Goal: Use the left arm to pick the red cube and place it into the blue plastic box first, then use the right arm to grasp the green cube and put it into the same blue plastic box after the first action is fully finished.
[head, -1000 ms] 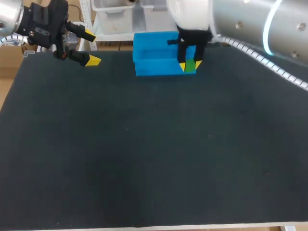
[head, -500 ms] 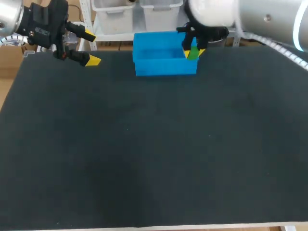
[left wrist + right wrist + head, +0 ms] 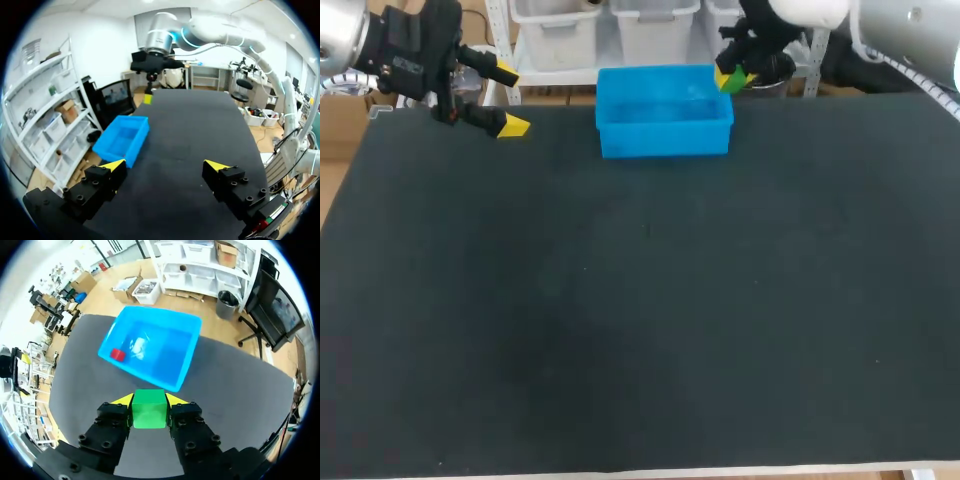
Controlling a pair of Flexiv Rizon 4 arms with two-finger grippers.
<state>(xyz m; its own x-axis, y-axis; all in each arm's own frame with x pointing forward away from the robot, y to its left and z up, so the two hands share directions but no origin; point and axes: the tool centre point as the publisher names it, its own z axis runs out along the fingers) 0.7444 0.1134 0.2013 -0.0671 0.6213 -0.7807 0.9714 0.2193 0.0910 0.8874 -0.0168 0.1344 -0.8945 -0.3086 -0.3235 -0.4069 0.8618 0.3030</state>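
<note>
The blue plastic box [image 3: 665, 140] stands at the table's far edge, near the middle. In the right wrist view the red cube [image 3: 118, 354] lies inside the box [image 3: 186, 360], near one wall. My right gripper [image 3: 730, 78] is shut on the green cube [image 3: 734, 85] and hangs by the box's far right corner. The right wrist view shows the cube [image 3: 149, 409] squeezed between both yellow tips of that gripper [image 3: 149, 402], above the table just beside the box's rim. My left gripper [image 3: 508, 99] is open and empty at the far left, well away from the box [image 3: 136, 146].
Dark matte cloth [image 3: 640, 300] covers the whole table. From the left wrist view, the right arm [image 3: 155, 52] hangs beyond the box, with the left gripper [image 3: 165, 167] held above the table.
My right gripper, still holding the green cube, has moved from the box's front right corner to its far right corner. The left arm has stayed still.
</note>
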